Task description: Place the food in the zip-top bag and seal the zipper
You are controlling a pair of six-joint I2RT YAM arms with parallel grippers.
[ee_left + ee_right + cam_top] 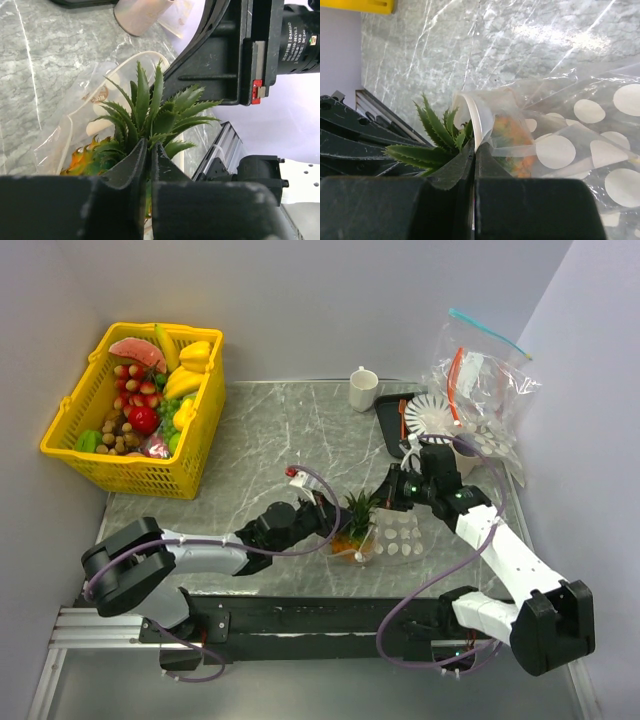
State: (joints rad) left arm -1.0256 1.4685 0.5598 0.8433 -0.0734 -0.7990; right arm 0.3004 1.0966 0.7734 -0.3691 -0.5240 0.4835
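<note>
The pineapple (354, 524), orange-yellow with a green crown, lies at the mouth of the dotted zip-top bag (400, 537) near the table's front. My left gripper (333, 524) is shut on its crown leaves (150, 112). The orange body (512, 134) sits inside the bag while the crown (436, 141) sticks out. My right gripper (475, 146) is shut on the zipper (476, 120), the whitish strip at the bag's mouth, and comes in from the right (381, 508). Strawberries (135, 386) and a red apple (143, 420) lie in the yellow basket (150, 478).
The basket at the back left also holds bananas, a watermelon slice and other toy food. A white mug (363, 388) stands at the back centre. A black tray (392, 420) and other clear bags (485, 380) crowd the back right corner.
</note>
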